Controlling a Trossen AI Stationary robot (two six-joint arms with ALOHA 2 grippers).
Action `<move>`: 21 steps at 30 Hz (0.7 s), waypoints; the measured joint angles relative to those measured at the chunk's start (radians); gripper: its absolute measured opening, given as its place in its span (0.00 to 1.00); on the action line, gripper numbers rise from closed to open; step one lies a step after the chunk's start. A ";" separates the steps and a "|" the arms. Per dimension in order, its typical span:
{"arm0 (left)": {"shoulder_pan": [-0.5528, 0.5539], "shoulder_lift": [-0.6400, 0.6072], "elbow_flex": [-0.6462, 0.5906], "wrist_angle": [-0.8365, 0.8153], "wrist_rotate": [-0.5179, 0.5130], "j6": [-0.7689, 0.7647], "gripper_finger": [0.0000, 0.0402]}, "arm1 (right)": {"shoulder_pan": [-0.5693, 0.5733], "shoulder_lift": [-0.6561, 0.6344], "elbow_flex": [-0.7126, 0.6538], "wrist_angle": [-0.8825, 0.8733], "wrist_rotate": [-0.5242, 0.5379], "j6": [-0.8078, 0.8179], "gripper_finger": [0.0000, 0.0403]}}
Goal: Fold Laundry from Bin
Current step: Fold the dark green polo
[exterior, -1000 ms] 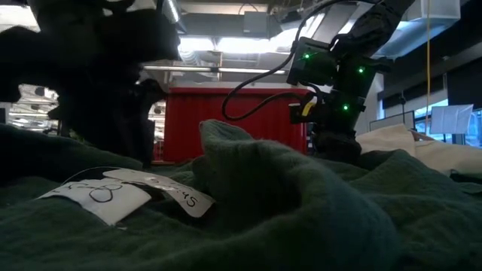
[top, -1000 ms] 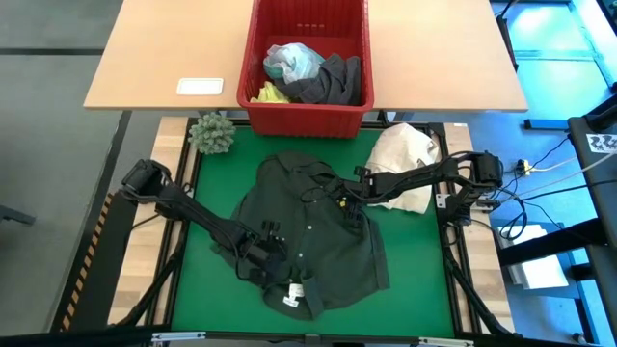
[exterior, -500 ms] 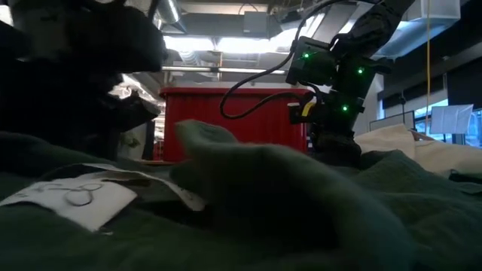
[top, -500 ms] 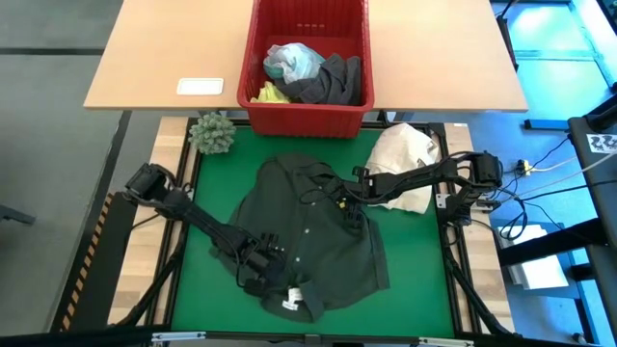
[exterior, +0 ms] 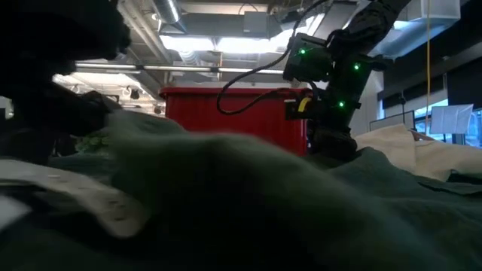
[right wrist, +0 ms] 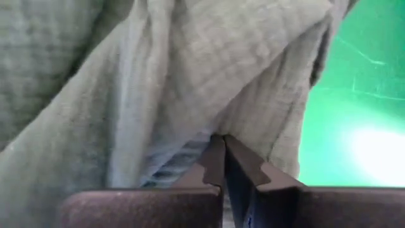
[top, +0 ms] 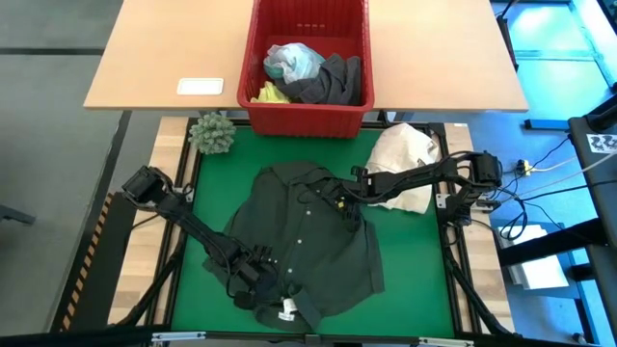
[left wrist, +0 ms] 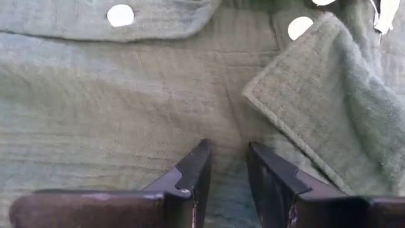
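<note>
L tool [top: 253, 286] part-closed over dk green shirt [top: 318, 246] | R tool [top: 344, 204] pinching shirt | white label [top: 287, 306] unreadable

2 dark jointed arms, black cables; right arm [exterior: 331, 68] w/ green LEDs, yellow tag; dark wedge fingers [left wrist: 193, 180]

Overhead and table-level views share the dark green shirt [top: 304, 241]; wrist cameras press close.
</note>
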 joint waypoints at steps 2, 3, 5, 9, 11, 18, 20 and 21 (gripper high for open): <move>-0.019 0.000 0.000 0.000 0.010 -0.013 0.25 | 0.000 0.000 0.021 -0.033 -0.001 0.001 0.02; -0.027 0.000 0.000 0.000 0.022 -0.024 0.25 | 0.000 0.000 0.031 -0.049 -0.001 0.001 0.02; -0.041 0.000 0.000 0.000 0.045 -0.049 0.25 | 0.000 0.000 0.048 -0.069 0.000 0.002 0.02; -0.070 0.000 0.000 0.000 0.086 -0.103 0.25 | 0.000 0.000 0.085 -0.101 0.005 0.003 0.02; -0.085 0.000 0.000 0.000 0.101 -0.123 0.25 | 0.000 -0.001 0.100 -0.112 0.006 0.003 0.02; -0.118 0.000 -0.001 -0.004 0.172 -0.231 0.20 | 0.000 -0.002 0.157 -0.258 0.082 0.004 0.02; -0.119 0.001 -0.002 -0.006 0.194 -0.248 0.18 | 0.000 -0.002 0.168 -0.299 0.117 0.003 0.02; -0.119 0.001 -0.002 -0.007 0.205 -0.261 0.18 | 0.000 -0.002 0.170 -0.316 0.130 0.004 0.02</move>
